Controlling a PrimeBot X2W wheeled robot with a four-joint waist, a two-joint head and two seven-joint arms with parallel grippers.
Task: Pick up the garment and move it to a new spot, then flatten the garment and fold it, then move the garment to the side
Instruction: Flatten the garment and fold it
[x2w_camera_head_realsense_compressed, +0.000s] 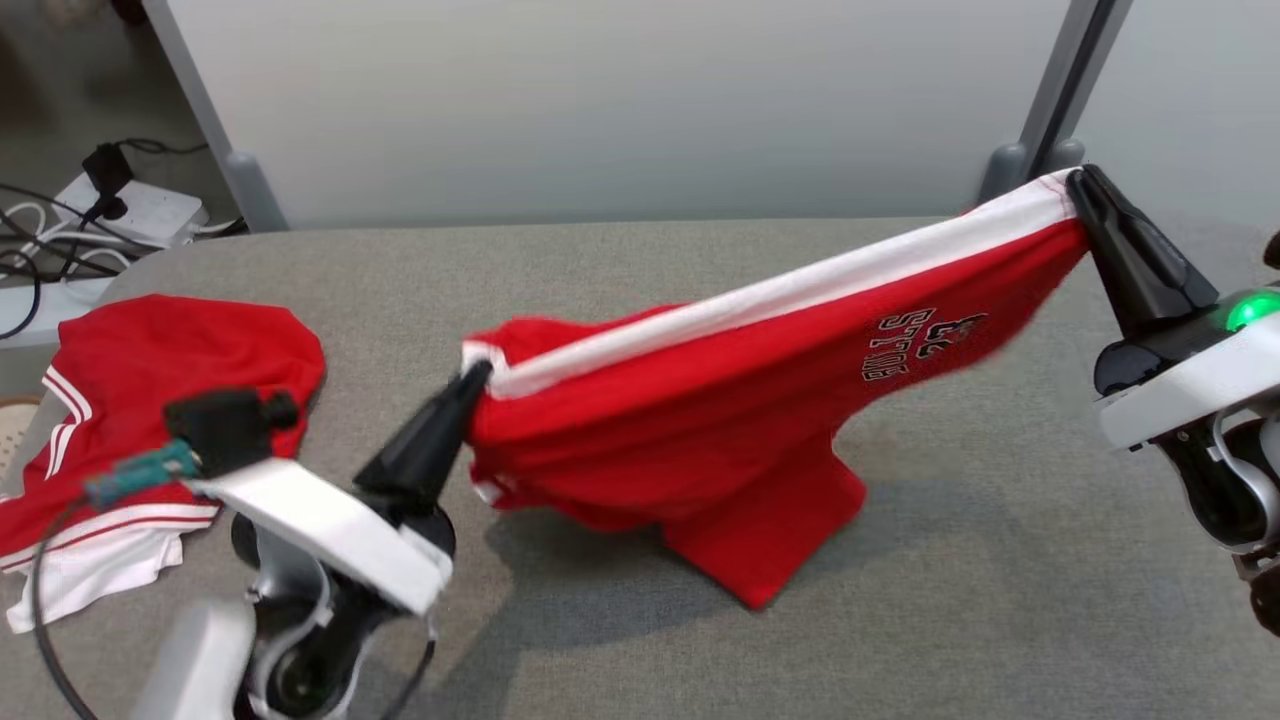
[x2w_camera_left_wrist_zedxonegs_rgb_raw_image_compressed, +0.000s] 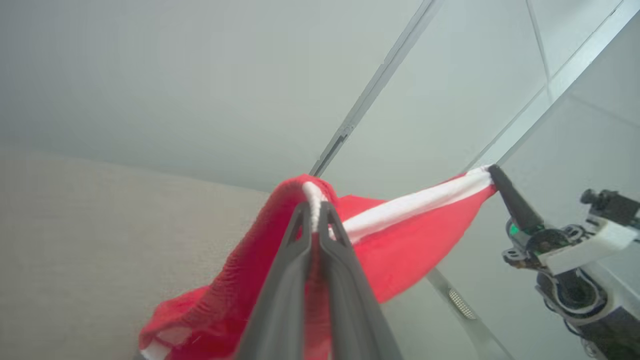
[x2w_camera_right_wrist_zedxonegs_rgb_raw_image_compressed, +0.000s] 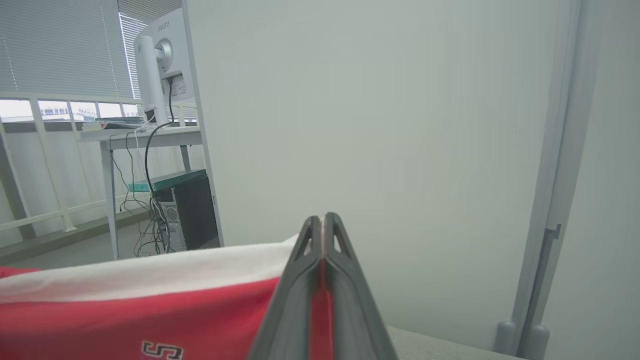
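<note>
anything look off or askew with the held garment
Yes: the red garment hangs slanted, its white band higher at the right hand than at the left hand, and its lettering reads sideways.

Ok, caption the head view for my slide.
Left gripper and right gripper hold the red garment taut by its white band over the table.

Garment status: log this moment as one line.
left gripper: shut on garment | right gripper: shut on garment | garment: stretched between both over table

The left gripper (x2w_camera_head_realsense_compressed: 478, 378) and the right gripper (x2w_camera_head_realsense_compressed: 1082, 182) stand well apart, pale forearms angled inward, each pinched tight on the garment (x2w_camera_head_realsense_compressed: 700, 410).
</note>
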